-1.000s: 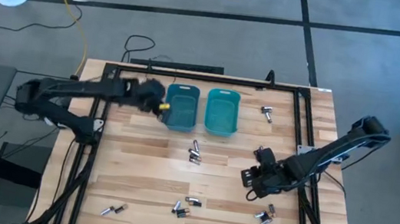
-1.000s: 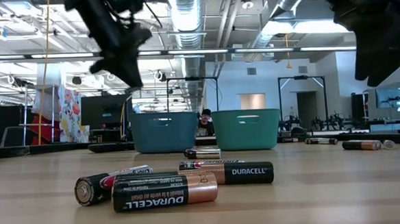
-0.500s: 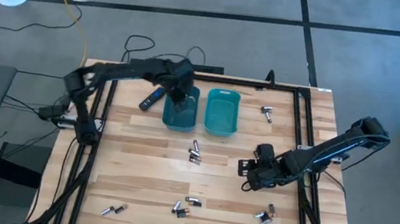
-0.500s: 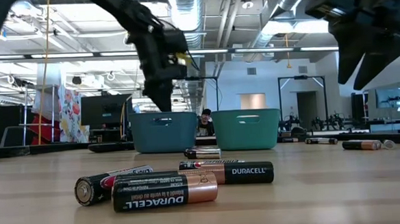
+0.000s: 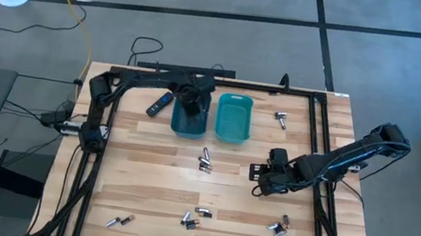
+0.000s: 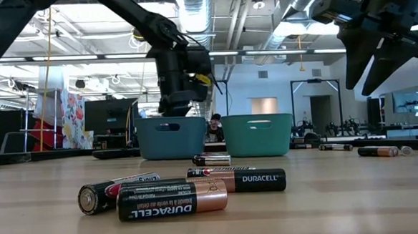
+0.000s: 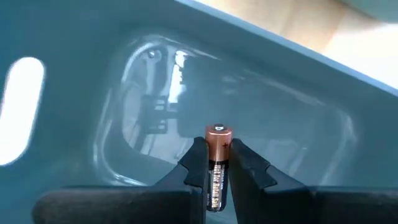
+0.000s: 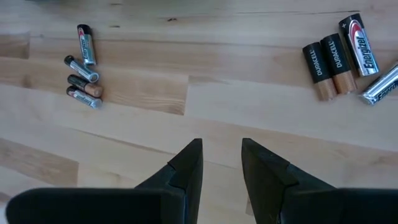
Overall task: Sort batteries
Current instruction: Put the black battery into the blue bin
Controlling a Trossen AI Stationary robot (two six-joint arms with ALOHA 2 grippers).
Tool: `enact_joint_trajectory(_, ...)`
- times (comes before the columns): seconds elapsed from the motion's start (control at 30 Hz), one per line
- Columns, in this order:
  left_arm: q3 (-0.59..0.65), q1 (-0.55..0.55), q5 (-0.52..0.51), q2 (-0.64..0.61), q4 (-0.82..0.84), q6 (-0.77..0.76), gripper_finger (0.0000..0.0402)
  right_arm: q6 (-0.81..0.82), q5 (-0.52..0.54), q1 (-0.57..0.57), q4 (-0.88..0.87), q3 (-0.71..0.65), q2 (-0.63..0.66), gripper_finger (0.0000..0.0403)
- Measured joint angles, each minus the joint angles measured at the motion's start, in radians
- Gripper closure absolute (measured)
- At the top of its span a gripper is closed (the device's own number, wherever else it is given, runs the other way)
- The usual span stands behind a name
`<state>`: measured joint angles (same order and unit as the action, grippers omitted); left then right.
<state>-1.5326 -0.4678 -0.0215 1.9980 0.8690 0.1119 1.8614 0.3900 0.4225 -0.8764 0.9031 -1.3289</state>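
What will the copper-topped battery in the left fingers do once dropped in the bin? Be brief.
The battery is a smooth, rigid cylinder, so it will probably roll. The bin looks glossy inside, so it may slide until a wall stops it.

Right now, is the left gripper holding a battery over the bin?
Yes, the left gripper clamps a copper-topped battery inside the teal bin.

My left arm reaches from its base along the far edge of the table, wrist bent down, so the left gripper (image 5: pixel 193 109) hangs over the left teal bin (image 5: pixel 175 123). Its fingers (image 7: pixel 193 163) are pinched on a copper-topped battery (image 7: pixel 217 165). My right arm stretches in from the right, well away from that bin; the right gripper (image 5: pixel 256 179) hovers with fingers (image 8: pixel 185 167) slightly parted, gripping nothing.
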Motion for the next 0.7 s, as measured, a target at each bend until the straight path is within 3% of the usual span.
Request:
enact_joint_trajectory(0.1,0.0,0.019,-0.042,0.0,0.0,-0.007,0.037,-0.001,0.0,0.0,-0.001,0.0,0.0,0.0274)
enact_joint_trajectory(0.53,0.062,0.027,-0.046,0.0,-0.079,-0.036,0.037,-0.01,0.0,0.0,-0.005,0.0,0.0,0.0274)
enact_joint_trajectory(0.7,0.063,0.025,-0.046,0.0,-0.078,-0.055,0.0323,-0.011,0.0,0.0,-0.005,0.0,0.0,0.0274)
